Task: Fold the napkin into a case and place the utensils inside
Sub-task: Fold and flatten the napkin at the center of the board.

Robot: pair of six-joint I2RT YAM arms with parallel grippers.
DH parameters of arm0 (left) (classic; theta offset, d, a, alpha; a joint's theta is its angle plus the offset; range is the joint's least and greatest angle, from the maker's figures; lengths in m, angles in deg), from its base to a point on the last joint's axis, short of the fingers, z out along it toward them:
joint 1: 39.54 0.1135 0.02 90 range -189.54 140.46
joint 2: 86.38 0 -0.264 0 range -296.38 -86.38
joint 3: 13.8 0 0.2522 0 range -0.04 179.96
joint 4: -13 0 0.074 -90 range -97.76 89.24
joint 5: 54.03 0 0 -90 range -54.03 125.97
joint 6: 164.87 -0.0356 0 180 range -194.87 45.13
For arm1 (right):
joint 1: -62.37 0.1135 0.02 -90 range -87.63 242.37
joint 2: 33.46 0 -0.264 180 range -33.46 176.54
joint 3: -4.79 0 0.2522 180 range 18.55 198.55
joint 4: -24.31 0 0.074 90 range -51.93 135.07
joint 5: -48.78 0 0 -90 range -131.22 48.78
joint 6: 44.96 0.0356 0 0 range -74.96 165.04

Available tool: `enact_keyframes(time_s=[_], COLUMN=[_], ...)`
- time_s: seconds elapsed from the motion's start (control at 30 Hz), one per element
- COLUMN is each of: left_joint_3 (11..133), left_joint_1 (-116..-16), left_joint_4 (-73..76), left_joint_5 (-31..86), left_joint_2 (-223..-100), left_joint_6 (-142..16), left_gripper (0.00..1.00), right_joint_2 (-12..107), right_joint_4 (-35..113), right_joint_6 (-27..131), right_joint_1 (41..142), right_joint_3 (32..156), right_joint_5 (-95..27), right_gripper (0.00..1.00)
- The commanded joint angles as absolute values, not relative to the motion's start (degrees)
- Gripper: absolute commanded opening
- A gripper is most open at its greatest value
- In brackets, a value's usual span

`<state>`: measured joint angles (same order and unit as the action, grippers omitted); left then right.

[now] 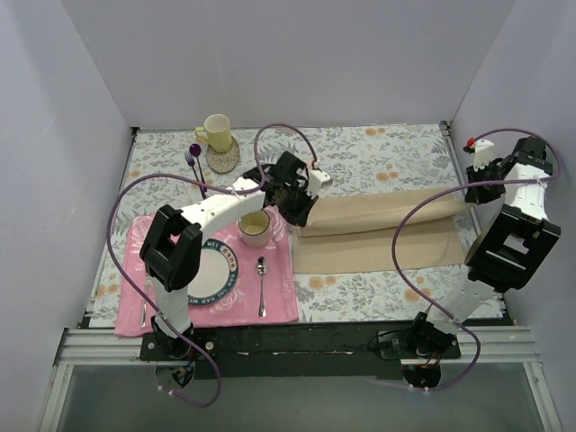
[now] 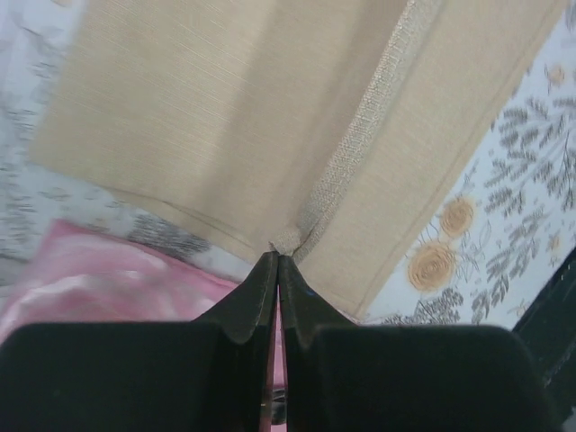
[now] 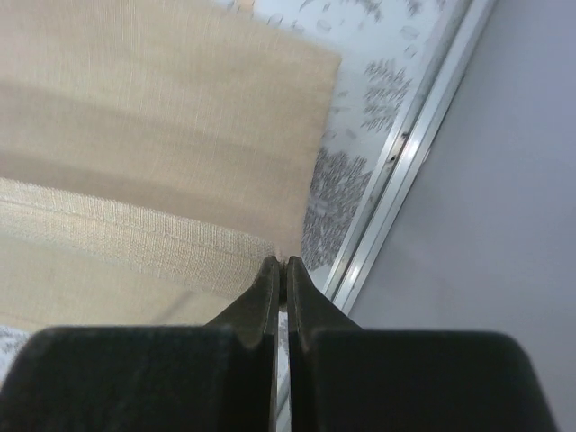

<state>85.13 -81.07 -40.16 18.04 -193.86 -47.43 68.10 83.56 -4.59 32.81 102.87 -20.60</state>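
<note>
Top view, and the grey floral tablecloth [image 1: 378, 153] covers the whole table. The beige napkin [image 1: 378, 247] is the next biggest thing after the pink placemat. It lies across the middle and out toward 3 o'clock, its lower layer flat on the cloth and a long folded band running along its 12 o'clock side.

At 8 o'clock sits the pink placemat [image 1: 279, 301], its right edge just beside the napkin's left end.

The left gripper [image 1: 297, 209] is over the napkin's 9 o'clock end. The left wrist view shows its claw [image 2: 277, 256] pressed together, pinching the hemmed corner of the cloth. The right gripper [image 1: 474, 180] is at the 3 o'clock end near the table's metal rail, and in the right wrist view its claw [image 3: 283, 263] is pressed together too, with the napkin's edge caught at the tips.

On the placemat there's a blue-rimmed plate [image 1: 227, 261], with a cream cup [image 1: 256, 229] at its 1 o'clock. A yellow mug [image 1: 216, 130] stands on a round coaster [image 1: 223, 160] at 11 o'clock.

Two utensils are out on the placemat: 1 silver spoon [image 1: 261, 286] at 3 o'clock of the plate, and 1 fork [image 1: 144, 301] at 9 o'clock, partly hidden by the arm.
</note>
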Motion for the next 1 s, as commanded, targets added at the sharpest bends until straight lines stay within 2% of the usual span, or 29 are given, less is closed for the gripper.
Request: enact_keyframes(time_s=[0.0, 0.13, 0.43, 0.63, 0.97], left_joint_3=[92.67, 94.18, 81.53, 77.93, 75.46], left_joint_1=[-76.1, -75.04, -76.88, -77.85, -80.84], left_joint_4=[-36.81, -35.21, -36.71, -36.09, -35.65], left_joint_5=[20.5, 18.92, 13.3, 13.03, 12.59], left_joint_2=[-192.73, -190.53, -188.5, -189.64, -189.47], left_joint_6=[-43.93, -45.42, -49.82, -49.29, -48.5], left_gripper=[0.0, 0.0, 0.0, 0.0, 0.0], right_joint_2=[70.69, 71.22, 64.98, 65.5, 65.86], right_joint_4=[77.88, 78.15, 76.49, 73.58, 76.03], right_joint_6=[3.28, 2.95, -12.87, -16.22, -19.9], right_joint_1=[33.54, 33.54, 33.8, 34.15, 34.33], right_joint_3=[110.47, 114.71, 94.69, 88.52, 89.12], right_joint_5=[-15.57, -12.57, -16.78, -19.77, -21.79], right_gripper=[0.01, 0.01, 0.01, 0.01, 0.01])
